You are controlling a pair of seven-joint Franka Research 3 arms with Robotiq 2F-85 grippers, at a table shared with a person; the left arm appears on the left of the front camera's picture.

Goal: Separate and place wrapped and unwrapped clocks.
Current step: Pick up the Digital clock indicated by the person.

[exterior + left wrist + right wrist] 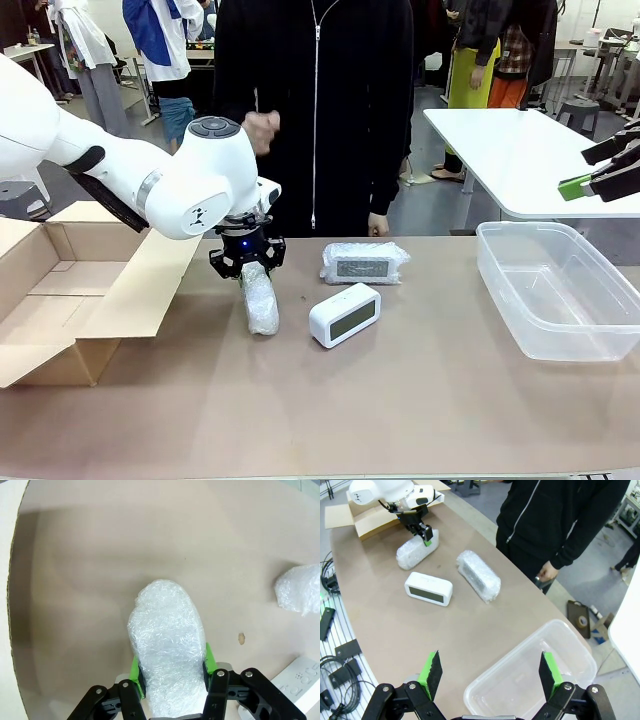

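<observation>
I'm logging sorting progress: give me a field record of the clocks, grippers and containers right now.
left gripper: shut on wrapped clock
right gripper: open, above plastic tub
second wrapped clock: on table, near person
bare white clock: on table, centre, untouched
cardboard box: robot's left, flaps open
plastic tub: robot's right, empty

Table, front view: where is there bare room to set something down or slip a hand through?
Widest bare stretch: the table's near edge, in front of everything. A smaller gap lies between the white clock and the plastic tub. Crowded left of centre: left pincer gripping a wrapped clock by the cardboard box, second wrapped clock behind the white one.
</observation>
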